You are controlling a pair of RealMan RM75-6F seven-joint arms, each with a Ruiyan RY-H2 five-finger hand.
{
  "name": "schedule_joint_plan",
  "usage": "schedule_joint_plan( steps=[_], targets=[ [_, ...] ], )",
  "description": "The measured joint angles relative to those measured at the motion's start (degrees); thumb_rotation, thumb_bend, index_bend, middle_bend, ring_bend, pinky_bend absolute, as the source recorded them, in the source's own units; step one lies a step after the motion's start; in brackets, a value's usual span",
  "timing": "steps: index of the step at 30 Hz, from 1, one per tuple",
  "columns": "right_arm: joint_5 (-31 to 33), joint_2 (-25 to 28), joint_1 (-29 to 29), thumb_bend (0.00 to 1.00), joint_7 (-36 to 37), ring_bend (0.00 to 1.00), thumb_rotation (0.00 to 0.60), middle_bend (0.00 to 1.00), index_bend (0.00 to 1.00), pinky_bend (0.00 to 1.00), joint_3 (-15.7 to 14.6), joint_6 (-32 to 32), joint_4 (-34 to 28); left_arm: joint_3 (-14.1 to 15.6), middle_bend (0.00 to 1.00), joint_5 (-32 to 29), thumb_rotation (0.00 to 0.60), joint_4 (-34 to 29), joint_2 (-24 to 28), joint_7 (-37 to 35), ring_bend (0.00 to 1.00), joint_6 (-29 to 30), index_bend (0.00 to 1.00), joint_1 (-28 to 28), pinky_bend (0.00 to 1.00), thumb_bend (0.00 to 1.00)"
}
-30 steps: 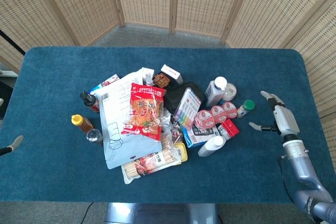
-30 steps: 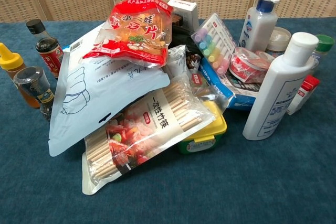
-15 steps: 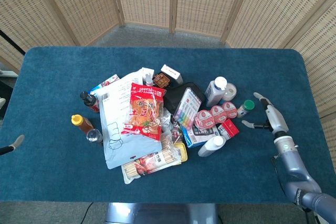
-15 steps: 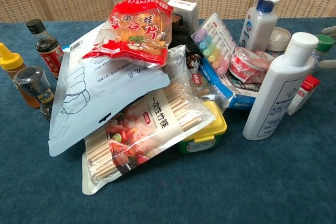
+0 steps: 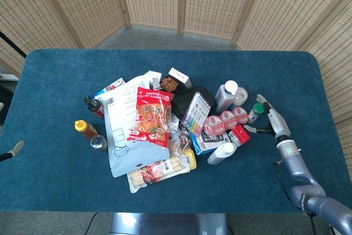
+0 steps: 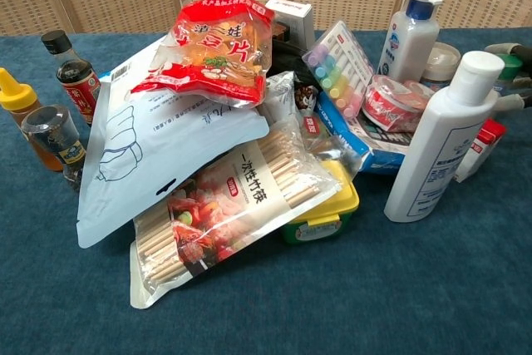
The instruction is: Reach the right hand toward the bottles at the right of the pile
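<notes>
The pile's right side holds an upright white bottle (image 5: pixel 226 95) (image 6: pixel 408 33), a small green-capped bottle (image 5: pixel 255 113) (image 6: pixel 508 68) and a second white bottle (image 5: pixel 221 153) (image 6: pixel 443 152) nearer the front. My right hand (image 5: pixel 271 120) is just right of the green-capped bottle, holding nothing. Its fingers are apart, one reaching past the cap's far side and one on the near side. In the chest view only its fingertips (image 6: pixel 509 50) show at the right edge, beside the green cap. A sliver of my left hand (image 5: pixel 12 152) shows at the head view's left edge.
Left of the bottles are red-lidded cups (image 5: pixel 226 119), a marker pack (image 5: pixel 196 111), a red snack bag (image 5: pixel 150 117) and a chopstick pack (image 6: pixel 233 205). Sauce bottles (image 5: pixel 91 105) stand at the pile's left. Blue table cloth (image 5: pixel 308 86) lies bare to the right.
My right hand has moved left toward the pile, from open cloth to right beside the green-capped bottle. Its fingertips have entered the chest view. The pile is unmoved.
</notes>
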Motion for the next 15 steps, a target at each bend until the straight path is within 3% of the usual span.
schedule_joint_plan(
  steps=[2,5,6,8,10,12,15],
  targets=[
    [0.23,-0.75,0.21,0.00,0.18,0.00,0.504,0.00,0.00,0.00,0.10,-0.09,0.80,-0.02,0.00,-0.03,0.557,0.09,0.01,-0.09,0.00,-0.06,0.00,-0.03,0.00,0.28],
    [0.91,-2.07,0.31,0.00,0.71,0.00,0.574,0.00,0.00,0.00,0.63,0.26,2.17,-0.06,0.00,-0.16,0.557,0.21,0.01,-0.20,0.00,-0.09,0.00,-0.03,0.00,0.28],
    [1.30,-2.58,0.26,0.00,0.85,0.07,0.600,0.06,0.01,0.10,0.98,0.66,2.69,-0.08,0.00,-0.21,0.555,0.26,0.01,-0.24,0.00,-0.11,0.00,-0.04,0.00,0.28],
    [2.54,-4.10,0.05,0.00,1.25,0.35,0.600,0.32,0.17,0.43,2.11,1.96,4.08,-0.12,0.00,-0.31,0.554,0.37,0.01,-0.29,0.00,-0.10,0.00,-0.02,0.00,0.28],
    [3.55,-5.46,-0.21,0.00,1.89,0.70,0.600,0.67,0.45,0.78,3.09,3.25,5.36,-0.16,0.00,-0.39,0.556,0.43,0.00,-0.28,0.00,-0.09,0.00,-0.02,0.00,0.28],
    [4.18,-6.51,-0.48,0.00,2.84,0.82,0.600,0.79,0.56,0.91,3.60,3.96,6.51,-0.17,0.00,-0.46,0.556,0.45,-0.02,-0.19,0.00,-0.16,0.00,-0.06,0.00,0.28],
    [3.65,-6.81,-0.81,0.00,3.86,0.88,0.600,0.85,0.61,0.98,3.22,3.80,7.53,-0.14,0.00,-0.44,0.556,0.44,-0.12,-0.04,0.00,-0.26,0.00,-0.13,0.00,0.28]
  ],
)
